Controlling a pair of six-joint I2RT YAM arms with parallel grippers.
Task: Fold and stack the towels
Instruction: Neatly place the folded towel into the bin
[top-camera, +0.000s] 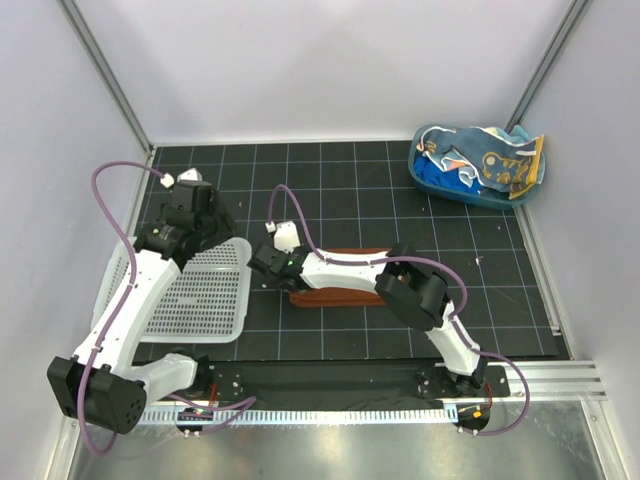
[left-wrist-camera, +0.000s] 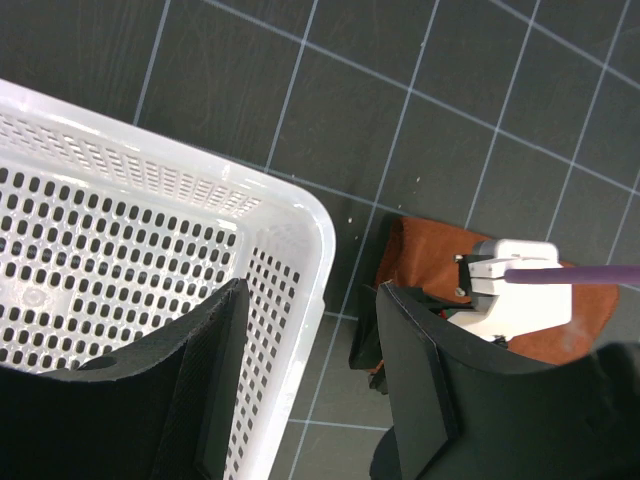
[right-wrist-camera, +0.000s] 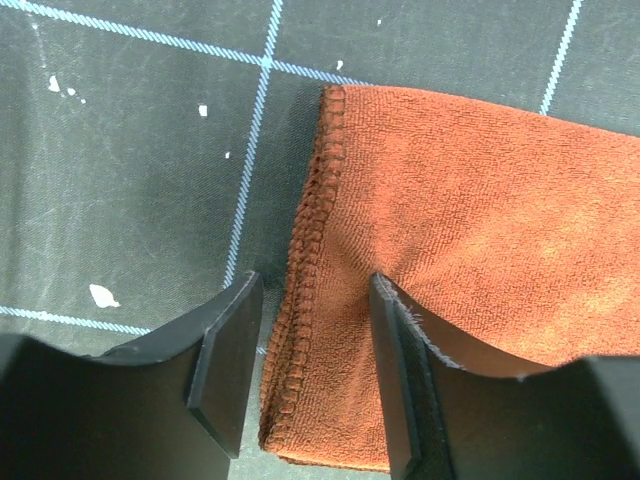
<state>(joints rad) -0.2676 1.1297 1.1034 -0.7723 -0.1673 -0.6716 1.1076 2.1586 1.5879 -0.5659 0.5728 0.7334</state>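
While the overhead view alone takes in the whole scene, it shows little of the fingers. A rust-brown towel (top-camera: 335, 298) lies folded into a long strip mid-worktop (top-camera: 400, 190), partly under the right arm. The right hand (top-camera: 272, 270) is at the strip's left end. The left hand (top-camera: 210, 225) hangs over the far corner of a white mesh basket (top-camera: 200, 305). Well apart, in the far right corner, a blue tub (top-camera: 422, 176) holds crumpled towels (top-camera: 490, 165). Pale walls (top-camera: 320, 60) and metal posts close in the black, grid-lined mat.

From the left wrist, the left hand (left-wrist-camera: 312, 300) is open. Its fingers stand either side of the basket (left-wrist-camera: 120, 250) corner, one inside and one outside, and I cannot tell if either touches it. Beyond, the rust-brown towel (left-wrist-camera: 420, 250) shows beneath the right arm's white wrist camera (left-wrist-camera: 515, 285).

From the right wrist, the right hand (right-wrist-camera: 313, 300) is open and grips nothing. The hemmed end of the rust-brown towel (right-wrist-camera: 480, 230) runs between the fingers, one over the cloth and the other over the speckled mat (right-wrist-camera: 130, 180).
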